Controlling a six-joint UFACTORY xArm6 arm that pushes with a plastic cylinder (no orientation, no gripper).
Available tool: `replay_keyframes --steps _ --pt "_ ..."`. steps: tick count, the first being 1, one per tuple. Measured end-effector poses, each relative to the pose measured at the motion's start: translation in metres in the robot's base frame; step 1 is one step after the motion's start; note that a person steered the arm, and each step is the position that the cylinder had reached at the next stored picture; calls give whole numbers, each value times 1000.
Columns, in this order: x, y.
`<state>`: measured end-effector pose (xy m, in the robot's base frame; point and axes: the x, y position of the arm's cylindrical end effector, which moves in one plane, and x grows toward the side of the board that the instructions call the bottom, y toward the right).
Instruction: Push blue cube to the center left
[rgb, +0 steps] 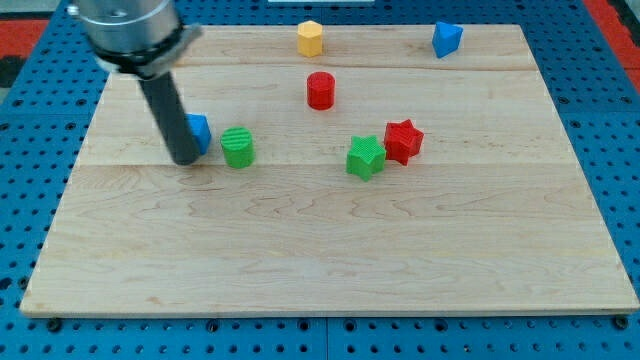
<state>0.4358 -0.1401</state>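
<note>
tip: my tip (185, 160) is down on the surface (320, 260), view's left, touching or just beside the blue cube (199, 132) on its left/lower side; rod hides part of the cube, so exact contact can't be told.
jaws: none fitted, rod only, nothing to open or close.
blue cube: left part of the surface, slightly above mid-height, near the left edge. Judgement: already close to center left; only a short nudge left/down seems needed.
why tip sits there: it's on the cube's left, the wrong side for pushing it left. Judgement: either the push is nearly done or the tip must go round to the cube's right.
green cylinder (238, 147): just beside the cube on its right, apart from it. Risk: little room for the tip between them; could knock it.
others: red cylinder (320, 90), yellow block (310, 38), second blue block (446, 38) up top; green star (365, 157) and red star (403, 140) touching, mid-right. All well apart from the cube.
writing/labels: none readable on blocks, rod or surface.
</note>
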Motion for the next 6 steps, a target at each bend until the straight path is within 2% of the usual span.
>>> replay_keyframes --steps 3,4,5,6 --pt "-45 33" --pt "-55 -11" --pt "-29 -49" --pt "-31 -56"
